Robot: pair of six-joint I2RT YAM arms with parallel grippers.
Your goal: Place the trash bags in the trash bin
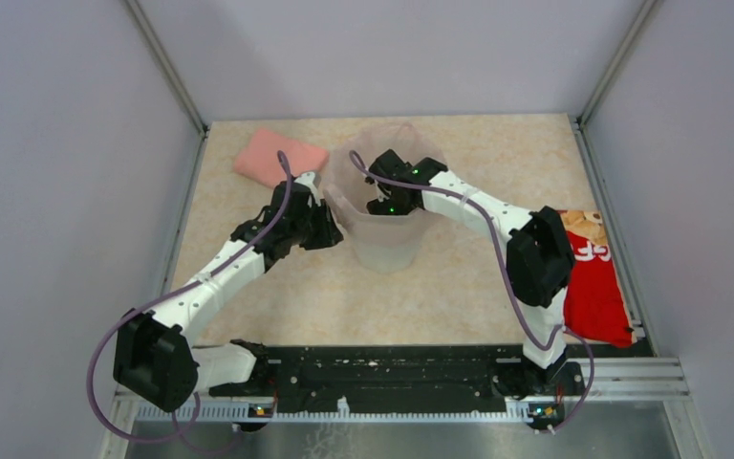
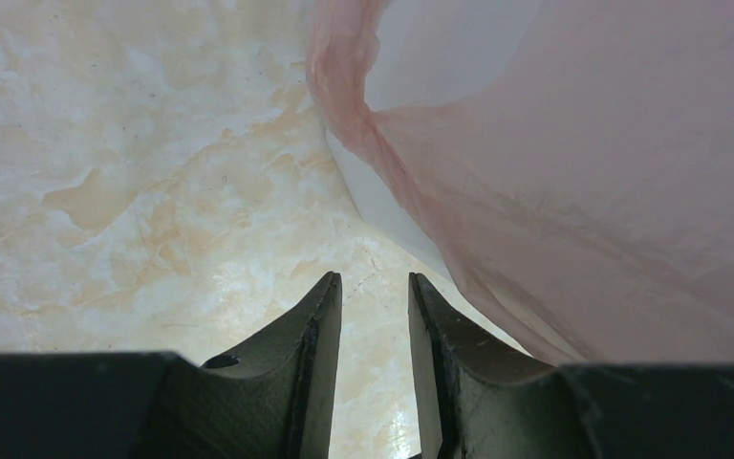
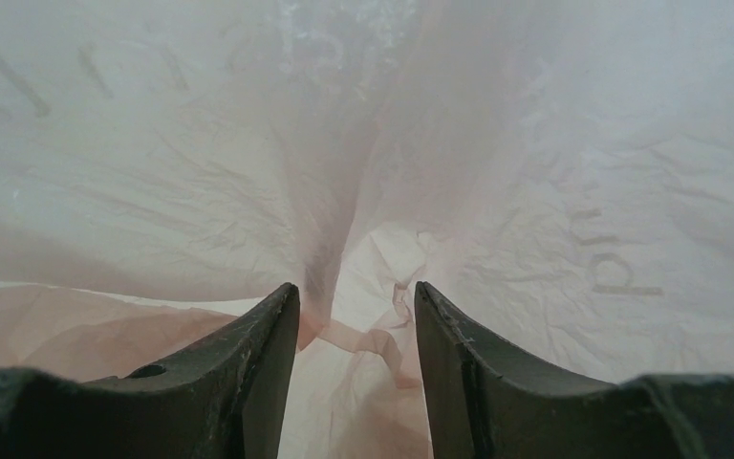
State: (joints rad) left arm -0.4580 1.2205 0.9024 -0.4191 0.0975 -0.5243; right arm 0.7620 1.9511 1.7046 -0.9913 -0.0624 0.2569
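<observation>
The white translucent trash bin [image 1: 389, 251] stands mid-table. The thin pale pink trash bag [image 1: 347, 188] lines it and hangs over its rim. My right gripper [image 1: 388, 202] reaches down inside the bin. In the right wrist view it [image 3: 356, 287] is open, with crinkled bag film [image 3: 201, 191] all around and a loose pink fold between the fingers, not clamped. My left gripper [image 1: 331, 229] hovers by the bin's left side. In the left wrist view it [image 2: 373, 279] is open and empty over the table, with the draped bag [image 2: 583, 191] and the bin wall [image 2: 377, 206] just to its right.
A folded salmon-pink cloth [image 1: 278, 156] lies at the back left, close behind the left arm. A flat red packet [image 1: 594, 287] lies along the right edge by the right arm's elbow. Grey walls enclose the marble tabletop [image 1: 440, 287] on three sides.
</observation>
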